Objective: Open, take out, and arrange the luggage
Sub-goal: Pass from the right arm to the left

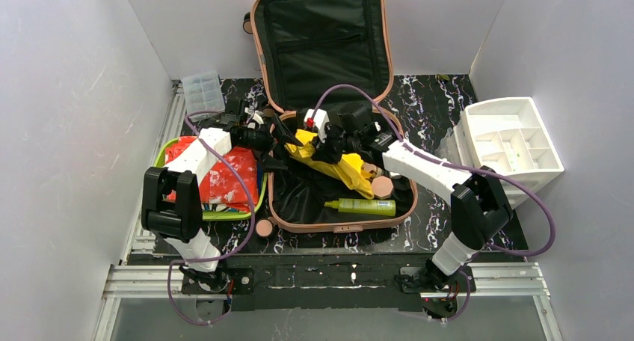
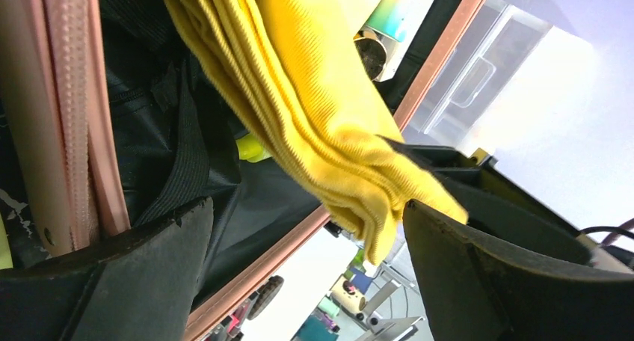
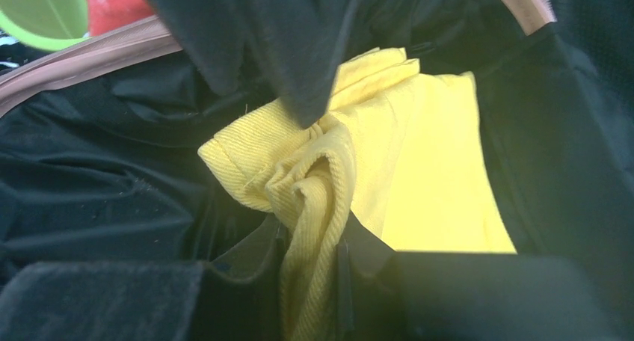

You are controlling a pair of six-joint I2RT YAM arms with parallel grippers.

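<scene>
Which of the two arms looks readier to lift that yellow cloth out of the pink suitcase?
The right one. The right pincer is shut on a bunched fold of the yellow cloth inside the suitcase, while the left pincer stands wide open, gripping nothing.

Lying open directly beneath the right pincer (image 1: 323,148), large salmon-pink hard-shell suitcase (image 1: 340,226) with rounded corners and black fabric lining; lid (image 1: 325,49) standing upright just beyond that pincer.
</scene>
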